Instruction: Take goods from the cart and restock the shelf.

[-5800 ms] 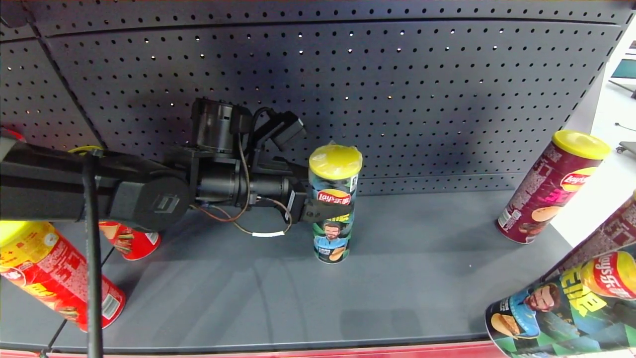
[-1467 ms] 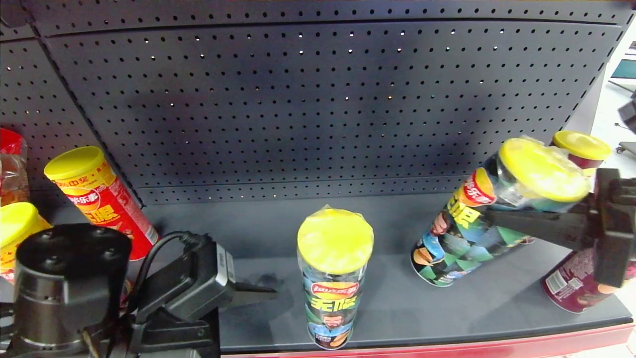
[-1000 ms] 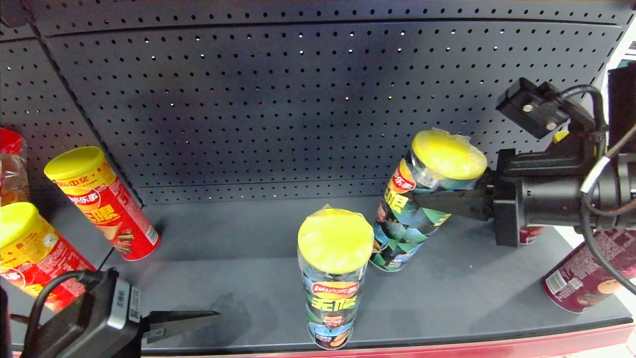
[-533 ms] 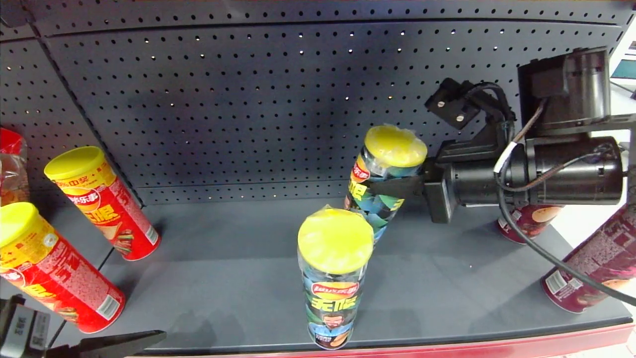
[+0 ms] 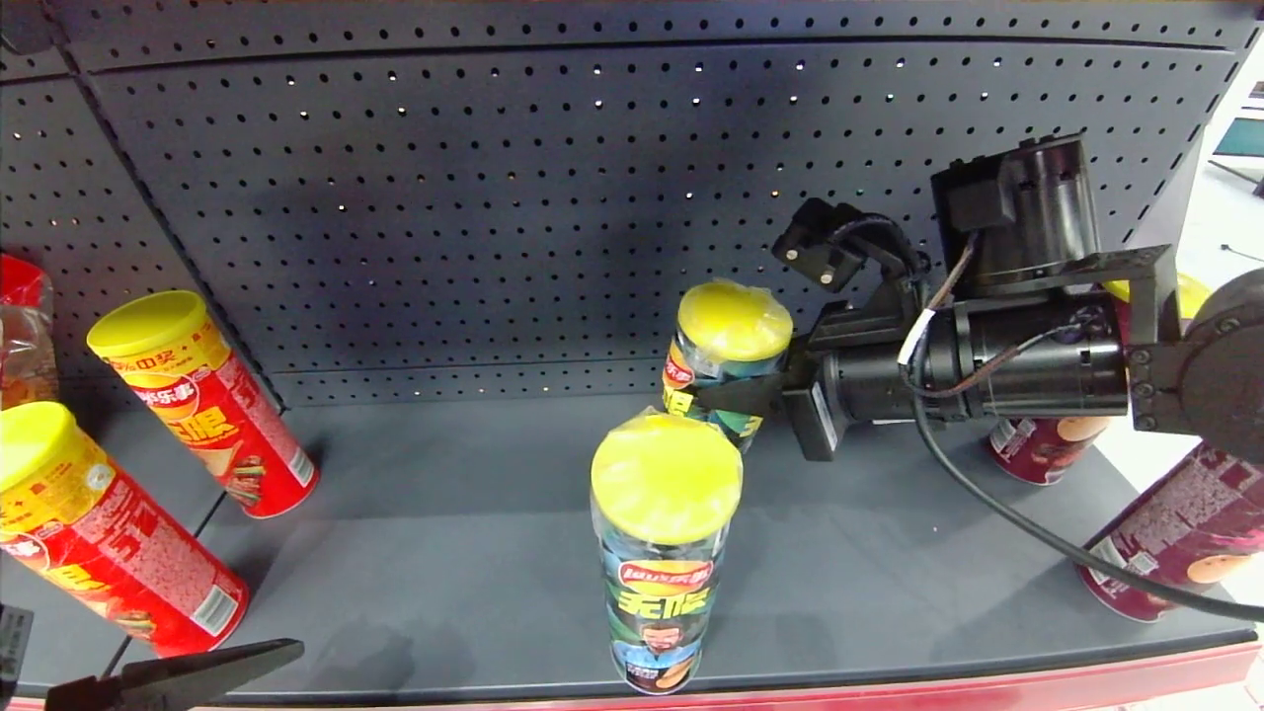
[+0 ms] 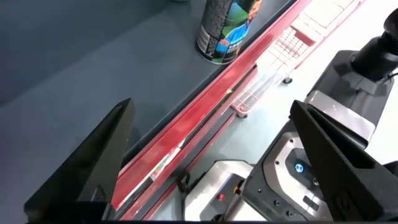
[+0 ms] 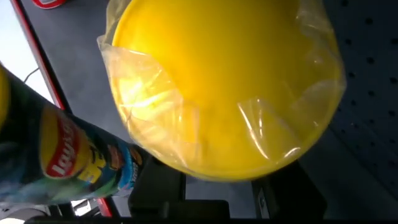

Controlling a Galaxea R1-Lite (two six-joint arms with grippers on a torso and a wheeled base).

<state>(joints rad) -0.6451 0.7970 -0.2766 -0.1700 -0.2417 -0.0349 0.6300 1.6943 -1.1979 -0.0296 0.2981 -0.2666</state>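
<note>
Two green-and-blue chip cans are in play on the shelf [image 5: 444,513]. The held can [image 5: 726,341] is in the right gripper [image 5: 733,393], whose fingers are clamped on its body just under the yellow lid [image 7: 224,81]. It sits behind the middle of the shelf, near the pegboard back wall [image 5: 494,197]. Its base is hidden behind the other can, so there's no telling whether it touches the shelf.

The front can [image 5: 664,553] stands upright at the middle of the front edge, with no gripper on it.

The left gripper [image 6: 211,102] hangs just off the front edge, toward the left front corner. Its fingers are spread wide with nothing between them.

Two red cans [image 5: 202,400] stand at the left end. Two maroon cans [image 5: 1175,548] stand at the right end, one by the back wall behind the right arm and one near the front right corner.
</note>
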